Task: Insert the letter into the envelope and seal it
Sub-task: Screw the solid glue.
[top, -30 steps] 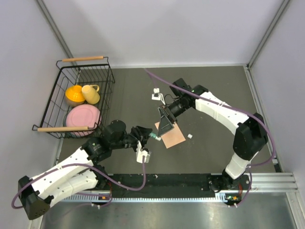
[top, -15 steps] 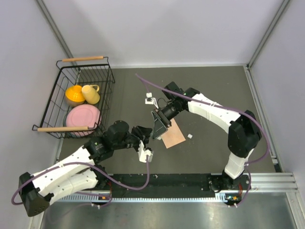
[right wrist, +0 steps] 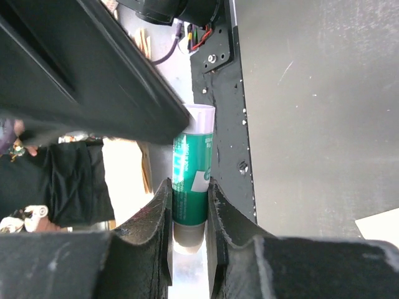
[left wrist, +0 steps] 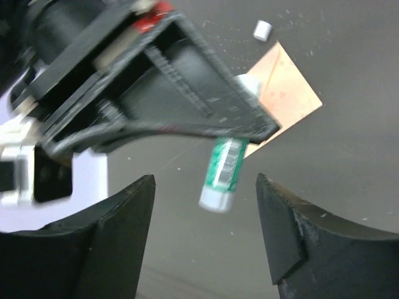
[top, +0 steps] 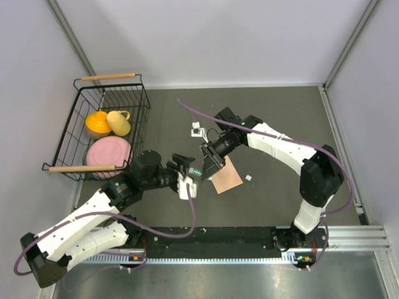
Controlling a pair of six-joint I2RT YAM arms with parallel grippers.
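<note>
The peach envelope (top: pixel 228 178) lies flat on the dark table; the left wrist view shows it as a peach corner (left wrist: pixel 288 93) behind the right arm. No letter shows. A white-and-green glue stick (right wrist: pixel 192 168) is clamped between the fingers of my right gripper (right wrist: pixel 189 187), which is shut on it. From above, that gripper (top: pixel 202 170) hangs just left of the envelope. My left gripper (left wrist: pixel 206 187) stands open, its jaws spread either side of the glue stick's (left wrist: pixel 223 173) free end and apart from it. In the top view the left gripper (top: pixel 189 169) faces the right one.
A small white cap (top: pixel 248 178) lies right of the envelope, also seen in the left wrist view (left wrist: pixel 262 29). A black wire basket (top: pixel 73 134) at the left holds a pink plate, a yellow cup and an orange bowl. Grey walls stand on both sides.
My right gripper moved left to the glue stick and shut on it. My left gripper, which was holding the stick, opened and let go.
</note>
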